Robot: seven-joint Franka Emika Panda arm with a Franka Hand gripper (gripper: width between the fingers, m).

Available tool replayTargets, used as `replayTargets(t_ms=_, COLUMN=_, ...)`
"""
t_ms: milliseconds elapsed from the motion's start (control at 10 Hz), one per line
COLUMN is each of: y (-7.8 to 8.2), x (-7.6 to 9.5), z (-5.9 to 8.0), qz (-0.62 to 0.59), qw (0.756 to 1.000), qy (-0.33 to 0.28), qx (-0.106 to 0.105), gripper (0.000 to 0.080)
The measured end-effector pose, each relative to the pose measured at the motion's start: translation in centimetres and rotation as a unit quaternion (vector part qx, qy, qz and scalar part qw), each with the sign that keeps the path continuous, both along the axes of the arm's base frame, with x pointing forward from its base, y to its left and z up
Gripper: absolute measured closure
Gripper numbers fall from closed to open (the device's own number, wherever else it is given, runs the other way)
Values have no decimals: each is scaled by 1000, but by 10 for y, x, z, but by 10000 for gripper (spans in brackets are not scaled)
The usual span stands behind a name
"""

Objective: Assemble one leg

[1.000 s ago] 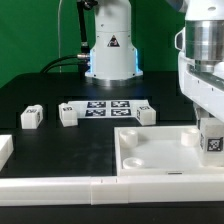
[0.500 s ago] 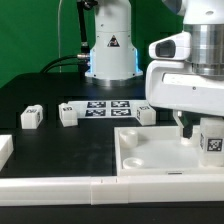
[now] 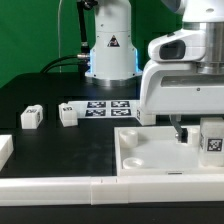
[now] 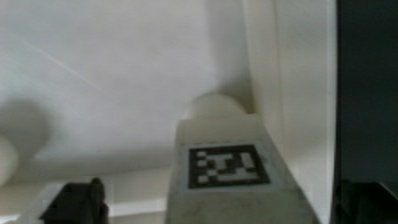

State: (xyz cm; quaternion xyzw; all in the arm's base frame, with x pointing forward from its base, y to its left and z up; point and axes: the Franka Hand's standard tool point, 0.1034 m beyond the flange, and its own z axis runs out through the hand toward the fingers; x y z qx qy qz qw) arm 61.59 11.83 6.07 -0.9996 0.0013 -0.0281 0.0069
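Observation:
A leg [image 3: 212, 139], a small white block with a square tag, stands on the right part of the white panel [image 3: 150, 152] at the exterior view's right edge. My gripper [image 3: 201, 129] hangs over it, and one finger [image 3: 181, 131] shows just to the exterior view's left of the leg. In the wrist view the leg [image 4: 231, 160] stands between the two dark fingers [image 4: 77, 203] with a gap on each side, so the gripper [image 4: 217, 206] is open around it. Three more legs [image 3: 30, 117] [image 3: 68, 114] lie on the black table.
The marker board [image 3: 105, 106] lies behind the legs, in front of the robot base [image 3: 110, 50]. A long white bar [image 3: 60, 186] runs along the front edge. A white piece [image 3: 4, 150] sits at the exterior view's left edge. My arm hides the table behind the panel.
The hand has swung into view over the panel's right side and sunk a little. It now partly hides the leg that stood by the marker board's right end.

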Motion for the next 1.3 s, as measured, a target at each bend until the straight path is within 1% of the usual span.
replayTargets(t_ms=100, y=0, x=0, z=0, qz=-10, qw=1000, qy=1, qx=1, gripper=150)
replayTargets(t_ms=300, y=0, x=0, z=0, qz=-10, qw=1000, qy=1, qx=1, gripper=413)
replayTargets(t_ms=400, y=0, x=0, z=0, qz=-10, qw=1000, qy=1, qx=1, gripper=513)
replayTargets(t_ms=800, y=0, x=0, z=0, qz=-39, qw=999, qy=1, qx=2, gripper=511)
replayTargets(t_ms=900, y=0, x=0, z=0, qz=-79, qw=997, qy=1, qx=6, gripper=511)
replayTargets(t_ms=1000, y=-2, x=1, z=0, qz=-166, qw=986, qy=-4, qx=10, gripper=511)
replayTargets(t_ms=1200, y=-14, x=-1, z=-1, qz=-267, qw=964, qy=-3, qx=4, gripper=509)
replayTargets(t_ms=1300, y=-21, x=-3, z=0, qz=-333, qw=943, qy=0, qx=-1, gripper=504)
